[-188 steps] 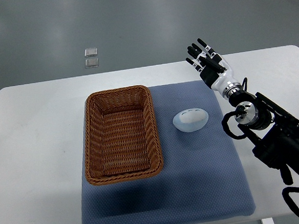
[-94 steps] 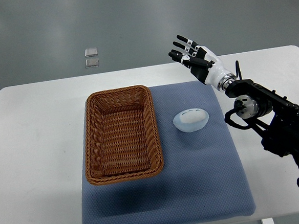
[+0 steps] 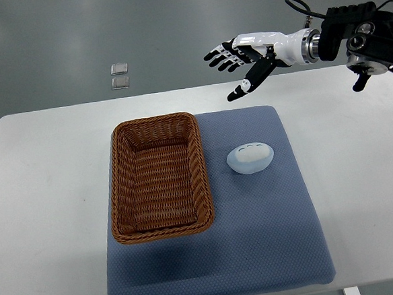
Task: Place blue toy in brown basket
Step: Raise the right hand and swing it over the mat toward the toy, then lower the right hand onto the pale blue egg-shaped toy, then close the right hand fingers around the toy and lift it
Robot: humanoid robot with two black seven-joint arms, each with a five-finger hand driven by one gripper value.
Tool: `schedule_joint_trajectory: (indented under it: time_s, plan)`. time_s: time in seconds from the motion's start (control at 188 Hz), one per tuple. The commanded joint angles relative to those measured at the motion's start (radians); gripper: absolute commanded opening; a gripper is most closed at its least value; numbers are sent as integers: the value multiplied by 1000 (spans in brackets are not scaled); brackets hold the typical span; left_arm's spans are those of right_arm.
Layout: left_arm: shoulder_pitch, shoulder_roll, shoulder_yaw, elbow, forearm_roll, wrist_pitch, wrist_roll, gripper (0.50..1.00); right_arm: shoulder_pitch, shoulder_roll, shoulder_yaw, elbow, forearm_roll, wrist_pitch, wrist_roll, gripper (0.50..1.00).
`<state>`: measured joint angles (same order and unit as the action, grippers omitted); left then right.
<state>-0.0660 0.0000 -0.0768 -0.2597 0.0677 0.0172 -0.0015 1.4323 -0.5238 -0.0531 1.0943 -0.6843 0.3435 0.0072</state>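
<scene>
Nearest, a blue mat (image 3: 258, 251) covering the middle of the white table (image 3: 45, 198). On the mat's left half, the brown basket (image 3: 159, 177), holding nothing. Just right of the basket and apart from it, on the mat's right half, the blue toy (image 3: 250, 158), lying free and untouched. Beyond the table's far edge, the right hand (image 3: 239, 57), raised, fingers spread, thumb hanging down, grasping nothing. No left arm in view.

For a sound pickup: bring the hand back over the toy, lower straight down, wrap fingers around the rounded sides before lifting, then clear the basket's right rim.

Compared with half a second earlier: arm swung up and far-right, forearm now level, hand reaching further left and off the table.
</scene>
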Motion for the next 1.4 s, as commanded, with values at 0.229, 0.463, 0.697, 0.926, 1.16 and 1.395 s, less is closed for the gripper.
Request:
schedule_joint_trajectory:
  time_s: [0.229, 0.463, 0.697, 0.926, 1.16, 1.395]
  plan:
    - [0, 0, 0, 2, 0, 0, 0, 1000, 303, 27, -244, 147, -20, 91, -116, 903]
    - [0, 0, 0, 0, 0, 0, 0, 1000, 309, 79, -330, 179, -18, 78, -151, 901]
    - [0, 0, 0, 2, -2, 0, 0, 1000, 231, 116, -376, 168, -31, -21, -153, 897]
    - [0, 0, -1, 2, -2, 1, 0, 1000, 166, 130, -378, 154, -37, -47, -153, 895]
    - [0, 0, 0, 7, -2, 1, 0, 1000, 76, 150, -373, 118, -75, -78, -153, 895]
    - [0, 0, 0, 7, -2, 1, 0, 1000, 22, 171, -372, 73, -107, -107, -153, 887]
